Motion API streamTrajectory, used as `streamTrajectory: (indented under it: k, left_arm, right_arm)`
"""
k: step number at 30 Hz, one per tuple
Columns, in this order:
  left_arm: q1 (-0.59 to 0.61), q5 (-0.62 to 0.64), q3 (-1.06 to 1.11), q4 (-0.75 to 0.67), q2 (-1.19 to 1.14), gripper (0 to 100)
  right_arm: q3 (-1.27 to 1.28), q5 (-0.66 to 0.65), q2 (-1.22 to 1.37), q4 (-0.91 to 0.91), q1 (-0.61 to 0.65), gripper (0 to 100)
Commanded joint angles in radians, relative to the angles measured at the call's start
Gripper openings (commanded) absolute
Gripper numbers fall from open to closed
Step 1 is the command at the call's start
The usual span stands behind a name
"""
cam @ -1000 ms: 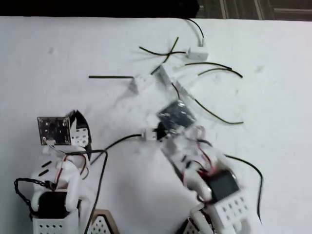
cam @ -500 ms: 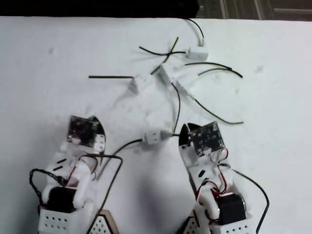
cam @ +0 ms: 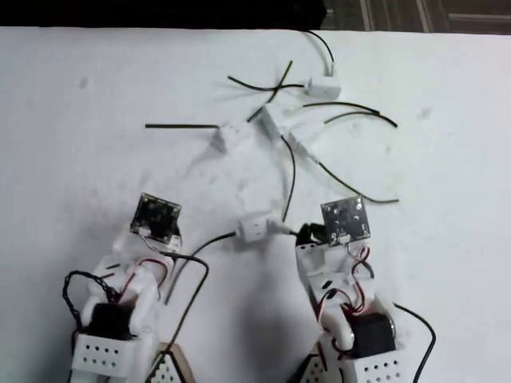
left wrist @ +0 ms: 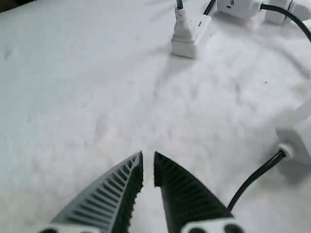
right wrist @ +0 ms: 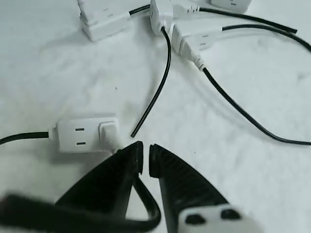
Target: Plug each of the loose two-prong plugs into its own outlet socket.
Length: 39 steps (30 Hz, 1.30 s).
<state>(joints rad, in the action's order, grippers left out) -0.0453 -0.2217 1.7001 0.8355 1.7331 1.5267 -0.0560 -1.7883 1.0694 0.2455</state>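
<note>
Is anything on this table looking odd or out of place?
Yes: the black cords are short stubs with loose ends leading nowhere, strewn crisscross across the far middle of the table. Near the right pincer, one plug sits in a socket block.

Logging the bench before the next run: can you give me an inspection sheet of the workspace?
Surface: white table.
Job's things: near outlet socket with a plug in it; more sockets and plugs grouped farther back.
Clutter: nothing seen.
Grippers: left gripper over the table, jaws shut; right gripper beside the plug, jaws shut.
Cables: black cords trailing across the table.
Surroundings: dark strip beyond the table's far edge.
</note>
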Motion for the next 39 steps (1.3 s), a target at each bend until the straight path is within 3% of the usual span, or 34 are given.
streamTrajectory:
  k: [1,4,7,16,28,31,36,39]
  left_arm:
    - [0.015,-0.006,-0.002,0.014,0.007,14]
    - [0.019,-0.006,-0.002,0.023,0.007,16]
    - [0.022,-0.006,-0.002,0.025,0.004,16]
    - [0.022,-0.006,-0.002,0.057,0.005,16]
    - [0.022,-0.006,-0.002,0.057,0.007,16]
    - [0.022,-0.006,-0.002,0.057,0.007,16]
    - [0.022,-0.006,-0.002,0.057,0.007,16]
    - [0.022,-0.006,-0.002,0.072,0.007,16]
  right_arm:
    - [0.018,0.006,0.010,0.001,-0.004,12.5]
    - [0.031,0.014,0.010,0.001,-0.008,23.1]
    - [0.015,0.015,0.008,-0.012,-0.022,27.7]
    - [-0.141,0.015,-0.016,-0.174,-0.219,25.2]
    - [-0.470,0.015,-0.016,-0.177,-0.226,25.0]
    - [-0.563,0.006,-0.016,-0.176,-0.226,20.9]
    - [-0.594,0.005,-0.002,-0.120,-0.226,0.9]
    - [-0.578,0.005,-0.008,0.008,-0.226,4.0]
